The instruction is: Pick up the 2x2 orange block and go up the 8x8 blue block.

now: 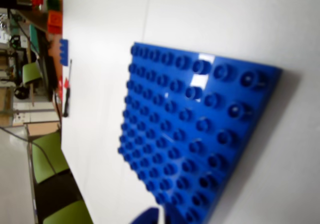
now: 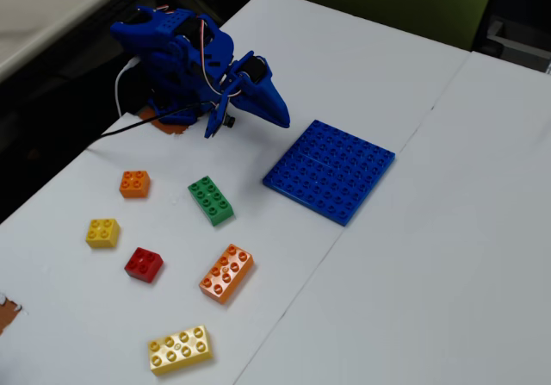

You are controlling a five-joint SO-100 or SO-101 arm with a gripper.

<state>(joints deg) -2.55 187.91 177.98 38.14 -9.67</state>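
Large flat square plastic baseplate (image 2: 330, 170) deep blue, studded in a regular grid; small square four-stud brick (image 2: 134, 183) orange; longer eight-stud brick (image 2: 226, 272) orange too; square brick (image 2: 102, 232) and long brick (image 2: 179, 349) yellow; oblong brick (image 2: 211, 200) green; small brick (image 2: 144, 264) red; table (image 2: 430, 256) white; plastic robot arm (image 2: 194, 66) blue

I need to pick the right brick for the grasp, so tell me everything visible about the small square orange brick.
The 2x2 orange block is a small square brick of glossy orange plastic with four round studs on top. In the fixed view it sits flat and upright on the white table, left of the green brick and above the yellow square brick. Nothing touches it.
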